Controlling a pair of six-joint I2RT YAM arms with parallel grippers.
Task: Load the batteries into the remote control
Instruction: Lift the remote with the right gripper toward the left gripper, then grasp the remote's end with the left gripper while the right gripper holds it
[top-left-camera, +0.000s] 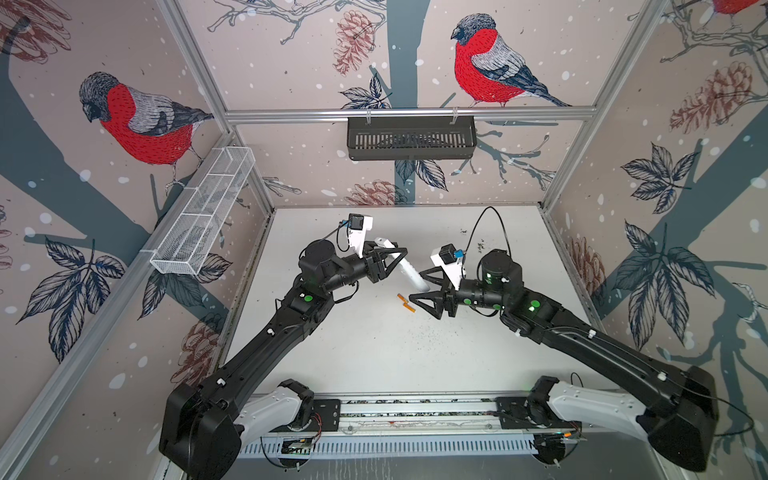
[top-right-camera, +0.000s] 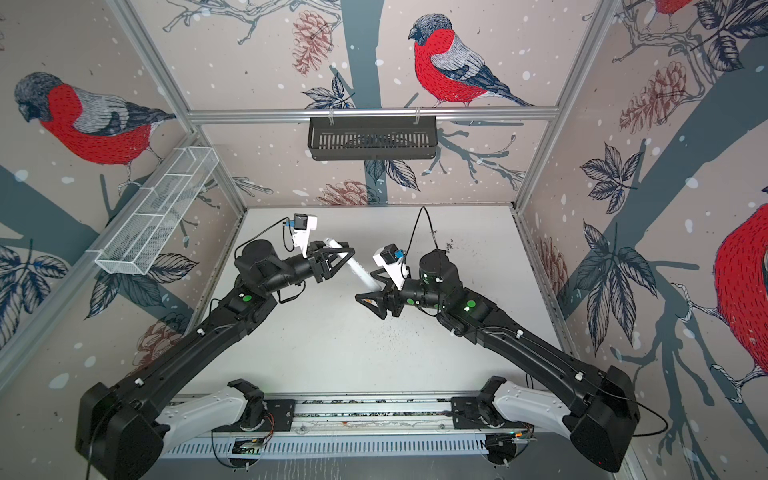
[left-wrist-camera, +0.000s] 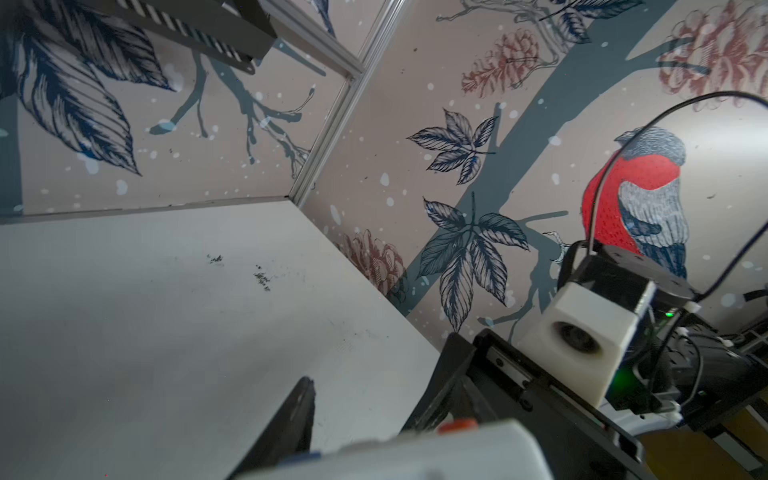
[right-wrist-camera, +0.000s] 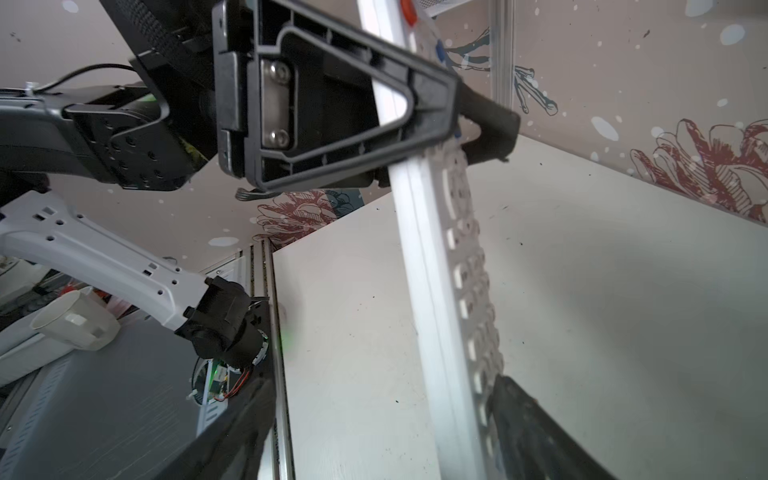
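Remote control (right-wrist-camera: 436, 257): clenched aloft in left fingers (right-wrist-camera: 490, 120), right fingers (right-wrist-camera: 536, 432) released around its end; batteries (top-left-camera: 409, 307) near them on surface (top-left-camera: 374, 353), likely next pickup.

— What's on the worktop (top-left-camera: 374, 365)?
— Two batteries (top-left-camera: 405, 302), lying flat near its middle, a little toward the front edge. They sit just beside each other, end near end; whether they touch, I can't tell.
— Anything else?
— Dark specks (top-left-camera: 430, 332) are scattered nearer the front edge from the batteries. A second small cluster (top-left-camera: 482, 246) sits toward the far right corner. The surface itself is plain white.
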